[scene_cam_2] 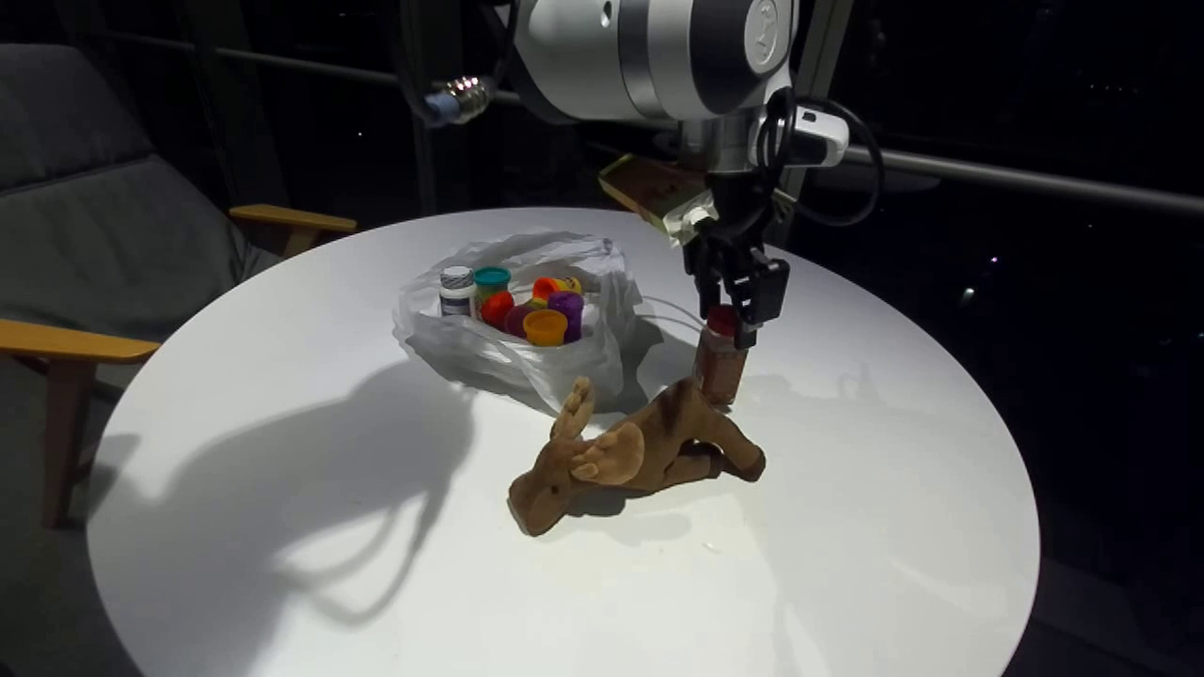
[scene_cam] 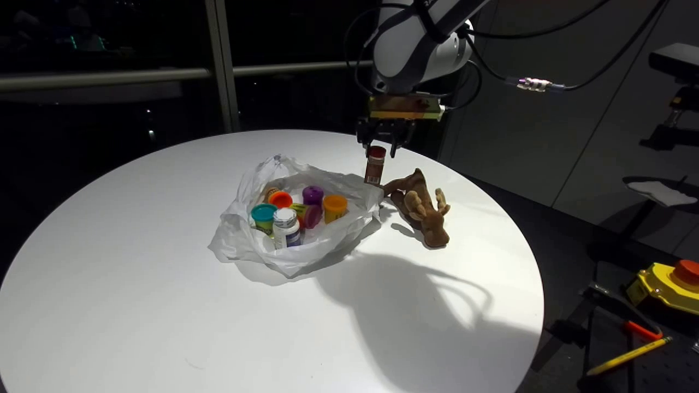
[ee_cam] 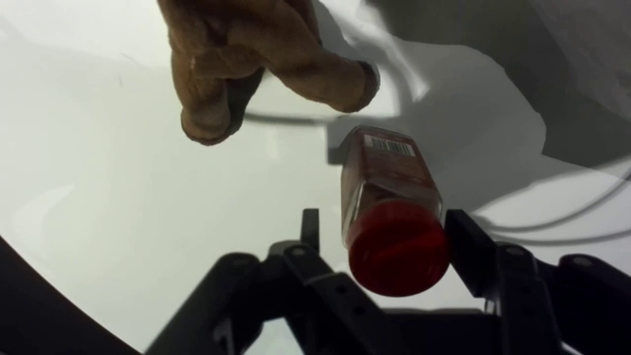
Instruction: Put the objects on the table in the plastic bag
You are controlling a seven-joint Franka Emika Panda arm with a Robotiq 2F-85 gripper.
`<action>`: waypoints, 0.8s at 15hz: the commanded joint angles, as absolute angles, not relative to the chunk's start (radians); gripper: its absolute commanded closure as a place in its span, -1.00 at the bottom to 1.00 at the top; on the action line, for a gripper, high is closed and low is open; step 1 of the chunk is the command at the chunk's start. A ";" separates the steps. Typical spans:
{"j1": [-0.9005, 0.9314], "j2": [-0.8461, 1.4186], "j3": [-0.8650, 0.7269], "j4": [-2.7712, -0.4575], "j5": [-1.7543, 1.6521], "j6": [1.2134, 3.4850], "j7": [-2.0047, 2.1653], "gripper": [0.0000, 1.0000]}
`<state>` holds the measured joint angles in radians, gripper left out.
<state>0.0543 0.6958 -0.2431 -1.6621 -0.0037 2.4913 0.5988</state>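
Note:
A spice jar with a red lid [scene_cam: 374, 170] stands upright on the table; it also shows in an exterior view [scene_cam_2: 722, 369] and the wrist view [ee_cam: 394, 170]. My gripper [ee_cam: 383, 217] is open around its lid. A gap shows by the left finger in the wrist view; the right finger is against or very close to the lid. The white plastic bag [scene_cam: 341, 240] lies open beside the jar, holding several colourful tubs and a white bottle [scene_cam: 286, 234]. A brown plush moose [scene_cam_2: 616, 461] lies on the table near the jar; its legs [ee_cam: 246, 44] show in the wrist view.
The round white table [scene_cam: 164, 311] has its far edge just behind the gripper in an exterior view. A grey armchair [scene_cam_2: 103, 226] stands beyond the table. A yellow box with a red button [scene_cam: 669, 286] is off the table.

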 commanded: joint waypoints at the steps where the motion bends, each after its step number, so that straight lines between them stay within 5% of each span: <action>1: 0.046 0.702 -0.234 -1.628 0.003 2.450 0.603 0.28; 3: 0.052 0.692 -0.237 -1.633 -0.004 2.443 0.607 0.51; 12: 0.259 0.459 -0.333 -1.764 -0.328 2.359 0.743 0.51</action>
